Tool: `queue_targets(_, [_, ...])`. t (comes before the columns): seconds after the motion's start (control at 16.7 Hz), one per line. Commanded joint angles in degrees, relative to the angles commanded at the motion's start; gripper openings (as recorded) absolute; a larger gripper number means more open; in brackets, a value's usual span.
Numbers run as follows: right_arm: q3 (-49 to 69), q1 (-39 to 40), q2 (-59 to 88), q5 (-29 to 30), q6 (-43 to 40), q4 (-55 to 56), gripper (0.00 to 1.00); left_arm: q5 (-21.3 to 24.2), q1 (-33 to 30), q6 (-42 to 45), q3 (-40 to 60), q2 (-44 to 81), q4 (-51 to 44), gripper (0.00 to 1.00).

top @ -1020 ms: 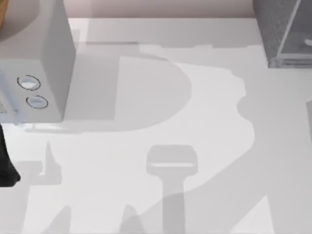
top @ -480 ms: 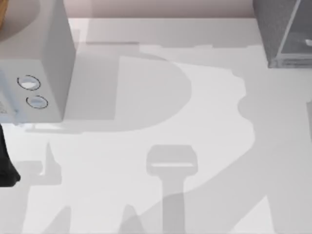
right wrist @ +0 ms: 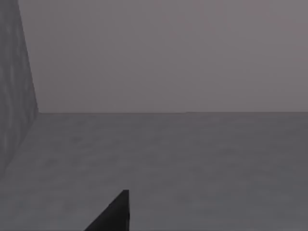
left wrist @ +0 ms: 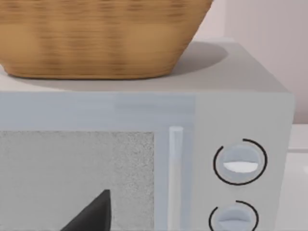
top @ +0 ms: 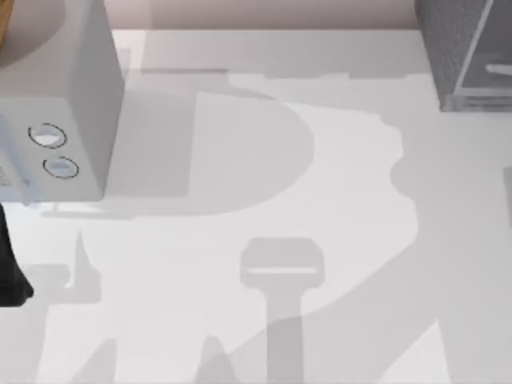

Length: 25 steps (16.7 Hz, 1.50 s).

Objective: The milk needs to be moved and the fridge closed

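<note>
The fridge (top: pixel 450 48), a dark speckled grey box, stands at the table's back right corner, its paler glassy door panel (top: pixel 490 76) on the side facing the table's front. The milk is out of view. My right gripper (right wrist: pixel 113 214) shows as a dark wedge low in the right wrist view, over a dim grey floor beside a speckled grey wall (right wrist: pixel 14 96) like the fridge's. My left arm (top: pixel 10 272) is a dark shape at the table's left edge. My left gripper (left wrist: pixel 91 216) is a dark wedge close in front of the microwave's window.
A light grey microwave (top: pixel 60 88) with two round dials (left wrist: pixel 239 162) stands at the back left. A wicker basket (left wrist: pixel 96 38) sits on its top. The white table (top: pixel 264 184) between the two boxes carries only shadows.
A faint pale mark behind the fridge's door panel at the right edge has shifted slightly. The left arm and the boxes have not moved.
</note>
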Motion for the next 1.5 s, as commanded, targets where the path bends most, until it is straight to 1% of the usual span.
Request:
queue_targets(0.48, [-0.5, 0.1, -0.3, 0.1, -0.1, -0.4, 1.0, 0.0, 0.0, 0.0, 0.0, 0.0, 0.0, 1.0])
queue_targets(0.66, [-4.2, 0.0, -2.9, 0.8, -0.8, -4.0, 1.0, 0.0, 0.0, 0.0, 0.0, 0.0, 0.0, 1.0])
queue_targets(0.84, [-10.9, 0.6, -8.0, 1.5, -0.9, -10.2, 1.0, 0.0, 0.0, 0.0, 0.0, 0.0, 0.0, 1.0])
queue_targets(1.02, [-18.9, 1.6, -16.2, 2.0, -0.5, -17.2, 1.0, 0.0, 0.0, 0.0, 0.0, 0.0, 0.0, 1.0])
queue_targets(1.2, [-28.0, 2.8, -27.4, 2.5, 0.0, -24.4, 1.0, 0.0, 0.0, 0.0, 0.0, 0.0, 0.0, 1.0])
queue_targets(1.5, [-43.4, 4.9, -52.7, 3.9, 0.8, -35.2, 1.0, 0.0, 0.0, 0.0, 0.0, 0.0, 0.0, 1.0])
